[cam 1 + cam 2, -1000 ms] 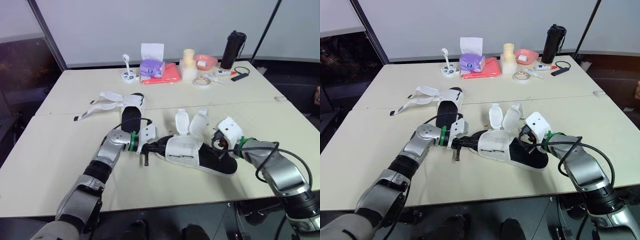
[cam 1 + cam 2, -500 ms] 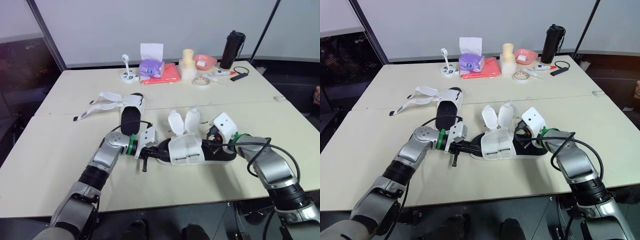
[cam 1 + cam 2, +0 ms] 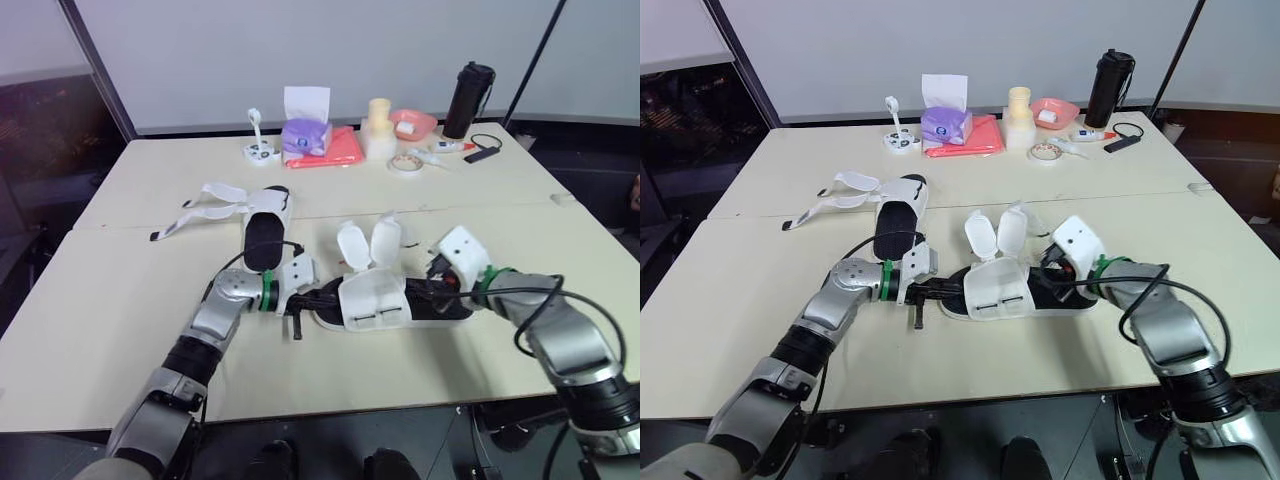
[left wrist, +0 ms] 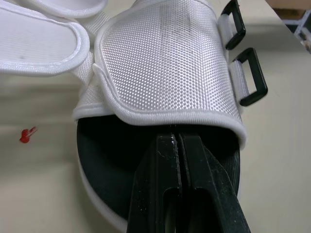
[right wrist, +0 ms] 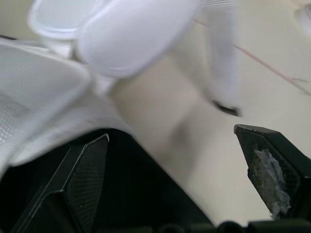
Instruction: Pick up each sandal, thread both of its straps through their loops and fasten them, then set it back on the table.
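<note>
The near sandal (image 3: 378, 300), with a black sole and a white mesh upper, lies flat across the table's front half. Its two white straps (image 3: 365, 243) stand flipped up, and the black loops (image 4: 248, 77) on the upper are empty. My left gripper (image 4: 177, 138) is shut, its tips lying on the black footbed under the upper's toe edge. At the heel end my right gripper (image 5: 180, 170) is open, with the footbed low between its fingers (image 5: 82, 179). The second sandal (image 3: 264, 225) lies behind the first, its straps (image 3: 205, 200) spread out to the left.
Along the table's far edge stand a purple tissue box (image 3: 303, 130), a red pouch (image 3: 338, 148), cream cups (image 3: 377, 128), a pink bowl (image 3: 412, 122), a tape roll (image 3: 403, 162), a black bottle (image 3: 472, 98) and a white gadget (image 3: 258, 150).
The near sandal has swung from slanted to lying straight across the table, its heel moving back with my right gripper. Since half a second ago it has hardly moved.
</note>
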### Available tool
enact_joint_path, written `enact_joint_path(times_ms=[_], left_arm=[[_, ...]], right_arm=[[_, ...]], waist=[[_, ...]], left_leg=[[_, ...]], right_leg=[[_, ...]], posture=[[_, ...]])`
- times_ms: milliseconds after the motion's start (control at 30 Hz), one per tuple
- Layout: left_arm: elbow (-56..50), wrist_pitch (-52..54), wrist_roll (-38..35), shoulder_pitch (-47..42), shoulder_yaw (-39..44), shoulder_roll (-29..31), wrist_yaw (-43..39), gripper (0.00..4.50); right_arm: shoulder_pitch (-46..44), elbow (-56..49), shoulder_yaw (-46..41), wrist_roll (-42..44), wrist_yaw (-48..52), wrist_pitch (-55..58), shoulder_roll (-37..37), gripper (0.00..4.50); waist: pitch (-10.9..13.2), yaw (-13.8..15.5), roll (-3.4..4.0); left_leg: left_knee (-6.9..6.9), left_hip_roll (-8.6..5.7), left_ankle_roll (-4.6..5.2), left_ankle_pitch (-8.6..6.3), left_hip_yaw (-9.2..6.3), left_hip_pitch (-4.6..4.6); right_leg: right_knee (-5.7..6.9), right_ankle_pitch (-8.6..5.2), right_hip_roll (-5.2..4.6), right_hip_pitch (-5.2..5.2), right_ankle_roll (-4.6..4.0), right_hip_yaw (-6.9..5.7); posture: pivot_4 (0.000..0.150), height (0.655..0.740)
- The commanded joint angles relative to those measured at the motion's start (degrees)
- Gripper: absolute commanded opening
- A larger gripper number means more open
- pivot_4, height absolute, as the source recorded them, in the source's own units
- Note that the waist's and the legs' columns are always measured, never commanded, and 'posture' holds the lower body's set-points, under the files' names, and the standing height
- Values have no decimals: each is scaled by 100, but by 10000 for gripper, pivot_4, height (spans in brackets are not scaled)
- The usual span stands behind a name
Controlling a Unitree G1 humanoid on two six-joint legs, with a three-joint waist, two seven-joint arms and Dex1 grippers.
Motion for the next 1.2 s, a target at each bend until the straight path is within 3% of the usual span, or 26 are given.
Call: enact_joint_path(times_ms=[33,233,400,700,1033,1200], left_arm=[[-39,-145,-95,6,3,-115,33,389],[142,-307,21,32,-77,-217,65,389],[243,-400,90,59,-99,-229,131,389],[232,-436,121,70,-72,-172,211,389],[206,-455,128,89,-30,-143,368,389],[174,-445,116,105,-29,-140,387,389]], right_arm=[[-513,25,-356,333,348,247,-249,45000],[-1766,1109,-758,1321,664,1482,203,45000],[-2532,2586,-864,1633,669,1976,711,45000],[-3381,4537,-830,1851,1168,1792,1260,45000],[-4631,6734,-1431,1853,740,1055,2110,45000],[-5026,7243,-1504,1806,837,675,2138,45000]], waist=[[0,-27,0],[0,-27,0],[0,-10,0],[-1,-31,2],[-1,-46,3],[-1,-49,3]], left_leg=[[0,0,0,0,0,0],[0,2,0,0,1,0],[-1,1,0,0,0,0],[-1,-1,-1,0,3,-1],[-2,-2,-5,3,2,-2],[-3,-3,-10,6,4,-15]], right_leg=[[1,0,0,-2,0,1],[1,0,1,-2,-1,0],[0,1,0,-1,-1,0],[5,1,0,-6,-1,1],[18,2,1,-15,-2,6],[29,2,1,-36,-2,10]], posture=[[1500,7400],[1500,7400],[1500,7400],[1500,7400],[1500,7400],[1500,7400]])
